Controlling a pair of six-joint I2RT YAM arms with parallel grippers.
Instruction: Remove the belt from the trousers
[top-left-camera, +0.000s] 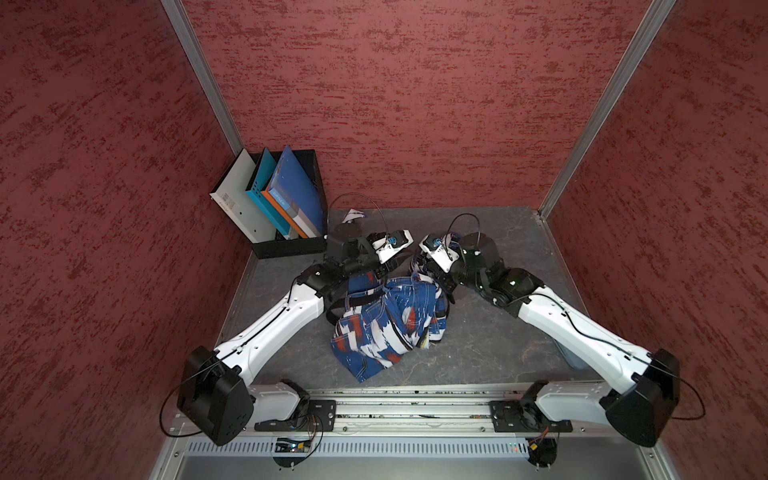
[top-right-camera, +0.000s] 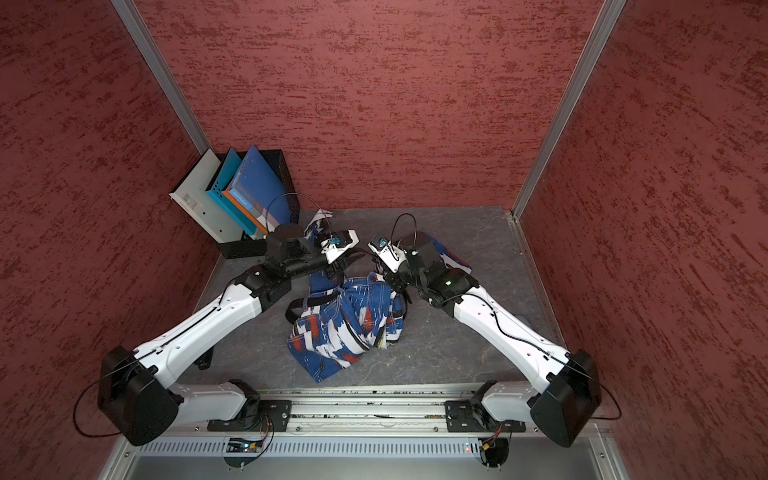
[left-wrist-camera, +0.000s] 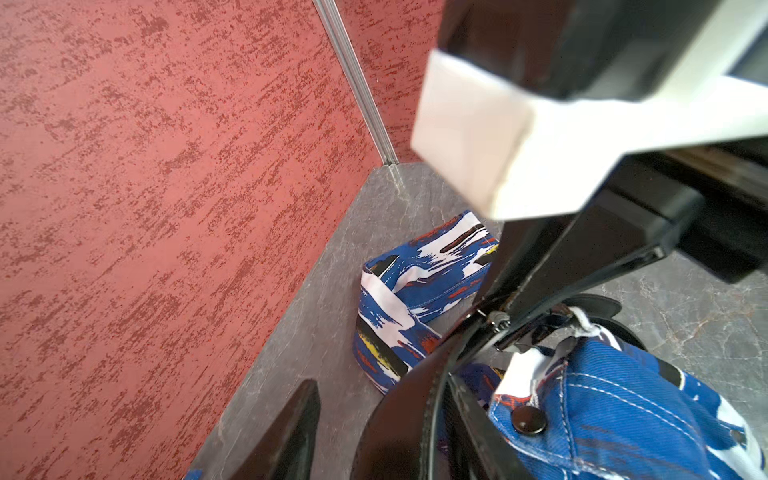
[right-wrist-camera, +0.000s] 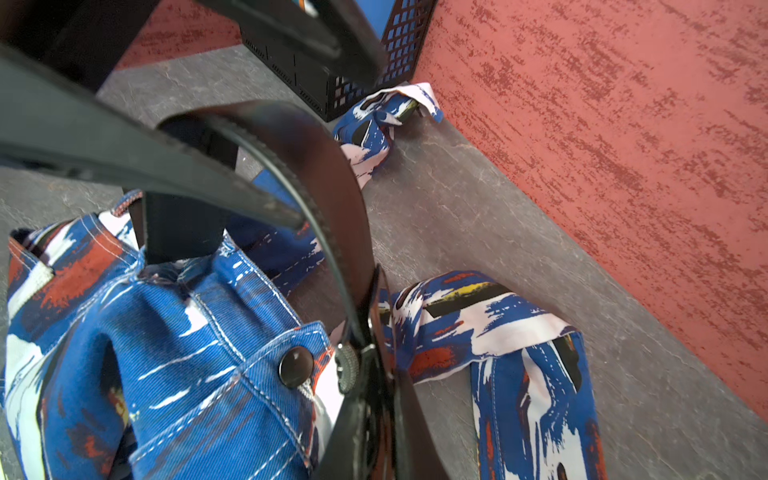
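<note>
The right hand (left-wrist-camera: 500, 327) has its fingers together, clamped on the belt (right-wrist-camera: 324, 187) at the buckle (right-wrist-camera: 376, 332) end, just beside the waist button (right-wrist-camera: 296, 367) of the trousers (top-left-camera: 386, 328). The left hand (left-wrist-camera: 382, 399) has its fingers apart, straddling the strap close to the buckle. One finger (left-wrist-camera: 291, 432) shows bare table (left-wrist-camera: 332, 374) between itself and the strap, so no grip is made there yet.

Belt, location: from the two hands it arches free above the trousers' open front, then runs into the waistband. In both top views a black stretch lies along the waistband and bulges out in a loop (top-right-camera: 289, 311) at the trousers' edge on the left arm's side. Most of it appears to be threaded.

Handling, as judged: the strap is flat, smooth-faced and light. It bends readily but keeps a curve, so it is stiffer than the cloth. The trousers are soft and bunched, and they will likely drag along when the strap is drawn. The best hold is on the flat faces near the buckle, with the waistband pinned. The pull should come from the buckle end, since the buckle would catch at the loops.

Container: a black mesh basket (top-left-camera: 291, 248) stands near the trousers on the left arm's side, with a trouser leg (right-wrist-camera: 386, 108) at its foot. It holds three leaning folders (top-left-camera: 291, 187), white, teal and blue, and no clothing.
</note>
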